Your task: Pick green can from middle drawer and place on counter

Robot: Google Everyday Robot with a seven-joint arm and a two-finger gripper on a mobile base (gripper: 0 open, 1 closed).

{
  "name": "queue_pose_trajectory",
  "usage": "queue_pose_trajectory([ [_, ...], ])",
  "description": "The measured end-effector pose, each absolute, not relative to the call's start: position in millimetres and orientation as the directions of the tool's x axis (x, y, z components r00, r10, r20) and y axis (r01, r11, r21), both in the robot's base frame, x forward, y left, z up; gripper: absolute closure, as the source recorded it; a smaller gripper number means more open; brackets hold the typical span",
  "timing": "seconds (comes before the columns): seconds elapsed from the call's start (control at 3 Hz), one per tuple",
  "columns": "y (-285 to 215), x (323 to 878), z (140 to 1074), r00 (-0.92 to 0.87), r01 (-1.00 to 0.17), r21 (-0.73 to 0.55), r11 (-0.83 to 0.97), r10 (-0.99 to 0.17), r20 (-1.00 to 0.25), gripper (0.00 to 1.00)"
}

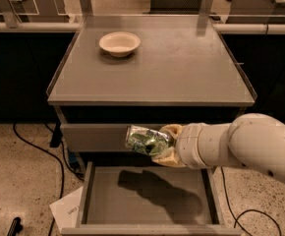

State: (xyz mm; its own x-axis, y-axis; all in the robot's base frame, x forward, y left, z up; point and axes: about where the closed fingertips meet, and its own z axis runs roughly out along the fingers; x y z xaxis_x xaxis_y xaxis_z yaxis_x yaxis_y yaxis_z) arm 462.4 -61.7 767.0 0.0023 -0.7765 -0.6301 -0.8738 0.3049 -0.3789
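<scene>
Camera view shows the gripper [162, 145] clenched on the green can [142, 139], which hangs on its side just below the counter's [182, 68] front edge. The middle drawer [108, 208] lies open lower still. Thin, dented and shiny, the can is probably light, slippery and easily crushed, so a gentle hold across its body suits it best.

The bowl [119, 43] sits on the desk [182, 68], near its back-left corner. Below the desk's front edge the middle drawer [103, 206] stands pulled out. The gripper [157, 143] hangs before the desk's front and above that drawer, fingers [168, 131] clasped around the green can [143, 139], which lies sideways.
</scene>
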Motion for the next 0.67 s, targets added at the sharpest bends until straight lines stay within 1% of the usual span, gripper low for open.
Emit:
queue_pose_trajectory([
  [0.67, -58.0, 462.1, 768.5, -0.003, -0.868, -0.381, 0.317, -0.772, -0.635, 1.00],
])
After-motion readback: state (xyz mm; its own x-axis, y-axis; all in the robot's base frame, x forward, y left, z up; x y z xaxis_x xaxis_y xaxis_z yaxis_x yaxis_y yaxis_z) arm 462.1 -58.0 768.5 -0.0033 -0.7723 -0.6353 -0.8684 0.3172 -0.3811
